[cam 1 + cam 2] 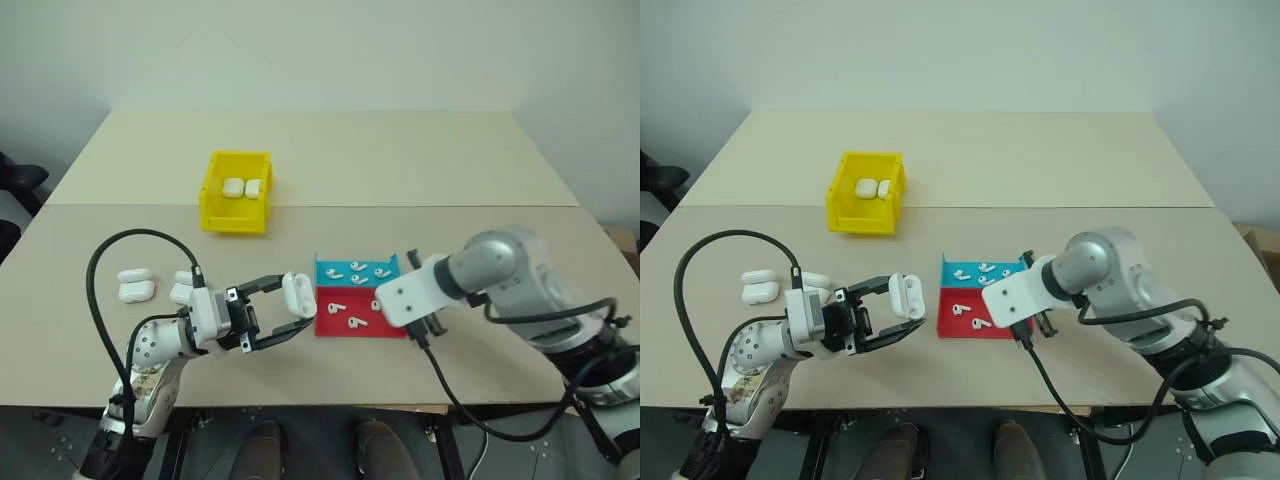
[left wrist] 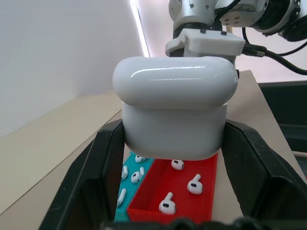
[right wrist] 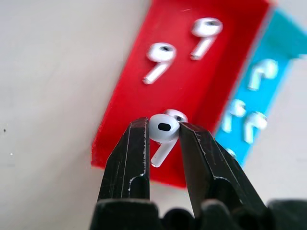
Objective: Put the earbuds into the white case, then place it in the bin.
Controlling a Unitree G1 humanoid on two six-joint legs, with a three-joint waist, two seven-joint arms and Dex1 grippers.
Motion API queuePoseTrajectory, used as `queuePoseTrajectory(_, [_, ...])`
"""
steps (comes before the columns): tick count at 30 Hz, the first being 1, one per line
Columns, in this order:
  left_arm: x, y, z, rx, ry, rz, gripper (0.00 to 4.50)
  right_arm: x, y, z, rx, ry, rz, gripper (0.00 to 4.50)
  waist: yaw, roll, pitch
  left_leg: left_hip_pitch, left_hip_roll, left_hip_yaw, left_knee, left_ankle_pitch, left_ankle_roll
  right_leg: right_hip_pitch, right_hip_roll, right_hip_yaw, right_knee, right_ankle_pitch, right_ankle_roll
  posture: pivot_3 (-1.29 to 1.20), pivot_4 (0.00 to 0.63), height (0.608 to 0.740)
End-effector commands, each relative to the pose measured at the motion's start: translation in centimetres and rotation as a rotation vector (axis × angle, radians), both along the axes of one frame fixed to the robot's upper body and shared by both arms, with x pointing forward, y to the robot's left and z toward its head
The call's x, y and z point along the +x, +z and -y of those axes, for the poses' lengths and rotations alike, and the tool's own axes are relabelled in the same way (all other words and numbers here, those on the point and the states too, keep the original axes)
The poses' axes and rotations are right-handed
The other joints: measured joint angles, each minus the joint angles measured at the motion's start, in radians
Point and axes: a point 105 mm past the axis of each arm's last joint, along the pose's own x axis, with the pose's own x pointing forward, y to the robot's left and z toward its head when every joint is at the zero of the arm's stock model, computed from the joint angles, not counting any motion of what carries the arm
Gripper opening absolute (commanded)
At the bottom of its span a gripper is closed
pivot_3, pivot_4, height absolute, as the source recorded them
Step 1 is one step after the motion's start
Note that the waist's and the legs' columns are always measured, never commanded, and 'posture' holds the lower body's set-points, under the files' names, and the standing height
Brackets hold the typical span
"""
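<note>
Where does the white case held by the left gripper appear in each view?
Left eye view: white case, lower centre, left of the red-and-teal tray.
Right eye view, lower left of centre.
Left wrist view, centre, between the black fingers.
Right wrist view: absent.
Shared landmark: the tray.

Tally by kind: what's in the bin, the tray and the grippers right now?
white case: 3 (two in the yellow bin, one in the left gripper)
earbud: 8 (four in the teal half of the tray, three in the red half, one in the right gripper)
Total: 11
</note>
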Motion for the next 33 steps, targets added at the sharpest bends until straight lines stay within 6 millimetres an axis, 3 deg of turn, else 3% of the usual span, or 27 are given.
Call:
queuePoseTrajectory(1, [-0.1,2.1,0.8,-0.090,-0.063,0.010,2.75,0.1,6.0,1.1,0.239,-0.089,0.120,1.09,0.000,0.000,0.000,0.000,0.000,0.000,0.000,0.000,0.000,0.000,0.000,0.000,0.000,0.000,0.000,0.00,0.150,0.740])
queuePoseTrajectory(4, [-0.2,4.0,1.6,-0.161,-0.113,-0.005,2.75,-0.6,10.1,0.8,0.539,-0.083,0.156,1.09,-0.002,0.000,0.000,0.000,0.000,-0.001,0.000,0.000,0.000,0.001,0.000,0.000,0.000,0.000,0.000,0.00,0.150,0.740])
queuePoseTrajectory(6, [-0.6,5.1,2.1,-0.186,-0.174,-0.007,2.75,-2.1,12.6,0.7,0.760,-0.019,0.140,1.09,-0.005,0.000,0.000,0.000,0.000,-0.001,0.000,0.000,0.000,0.000,0.001,0.000,0.000,0.000,0.000,0.00,0.150,0.740])
queuePoseTrajectory(10, [-1.0,5.5,3.0,-0.171,-0.258,-0.010,2.75,-4.3,14.3,0.0,1.000,0.151,0.189,1.09,-0.003,0.000,0.000,0.000,0.000,-0.002,0.000,0.000,0.000,0.002,0.001,0.000,0.000,0.000,0.000,0.00,0.150,0.740])
queuePoseTrajectory(15, [-1.0,6.2,3.9,-0.178,-0.321,0.007,2.75,-6.4,14.7,-1.5,1.206,0.360,0.121,1.09,-0.004,0.000,0.000,0.000,0.000,-0.002,0.000,0.000,0.000,0.001,0.001,0.001,0.001,0.000,0.000,0.00,0.150,0.740])
queuePoseTrajectory(20, [-1.2,6.4,4.2,-0.176,-0.354,0.026,2.75,-7.3,14.1,-2.4,1.244,0.509,0.036,1.09,-0.006,0.000,0.000,0.000,0.000,-0.002,0.000,0.000,0.000,0.001,0.001,0.001,0.000,0.000,0.000,0.00,0.150,0.740])
queuePoseTrajectory(33, [-1.8,6.5,4.0,-0.167,-0.335,0.038,2.75,-5.7,11.2,-3.8,1.184,0.531,-0.038,1.09,-0.004,0.000,0.000,0.000,0.000,-0.002,0.000,0.000,0.000,0.001,0.002,0.000,0.000,0.000,0.000,0.00,0.150,0.740])
